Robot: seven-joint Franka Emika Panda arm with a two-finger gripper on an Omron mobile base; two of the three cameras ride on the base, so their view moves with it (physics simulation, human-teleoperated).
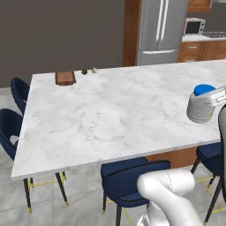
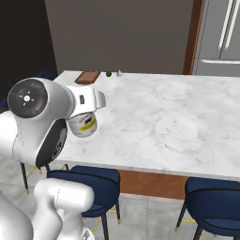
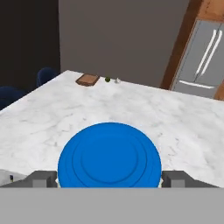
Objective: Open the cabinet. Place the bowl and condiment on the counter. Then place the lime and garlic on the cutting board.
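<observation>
The condiment (image 1: 200, 106), a pale jar with a blue lid (image 3: 109, 155), hangs tilted over the near right part of the white marble counter (image 1: 114, 110). My gripper (image 3: 109, 178) is shut on it, one dark fingertip (image 3: 41, 178) on each side of the lid. In the right base view the jar (image 2: 83, 124) shows just under my hand. At the far left corner of the counter lies the cutting board (image 1: 65, 78), with the lime (image 1: 84, 71) and the garlic (image 1: 94, 70) on the marble just to its right. The bowl and the cabinet are out of view.
Blue chairs stand along the near edge (image 1: 132, 176) and the left end (image 1: 17, 92) of the counter. A steel fridge (image 1: 161, 31) and a microwave (image 1: 194, 26) stand behind the counter. A dark wall runs behind the far left corner.
</observation>
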